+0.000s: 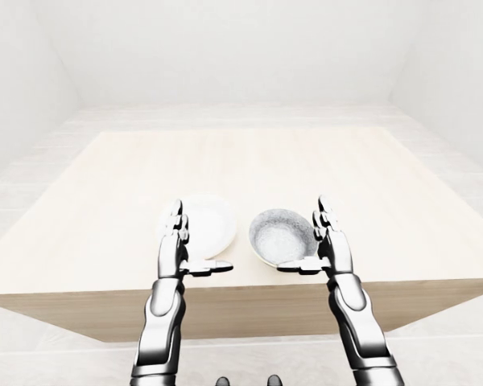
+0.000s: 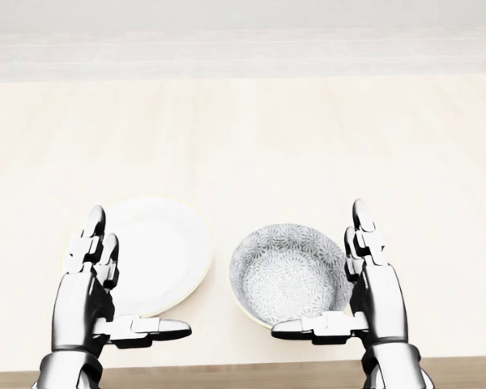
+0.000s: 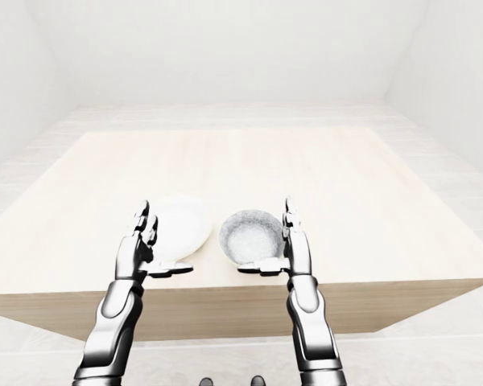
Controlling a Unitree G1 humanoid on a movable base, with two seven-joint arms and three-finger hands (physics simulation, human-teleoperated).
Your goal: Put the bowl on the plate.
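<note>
Bowl (image 2: 287, 274): on the desk (image 2: 308, 138), just right of the plate (image 2: 164, 253).
Left hand (image 2: 93, 279): spread wide, over the plate's left edge.
Right hand (image 2: 364, 279): spread wide, beside the bowl's right rim.

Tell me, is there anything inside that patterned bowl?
Nothing shows inside the bowl: only its grey patterned inner surface. The right hand's thumb crosses the rim at the bottom of the head view, hiding a small strip there. The plate beside it is bare too.
</note>
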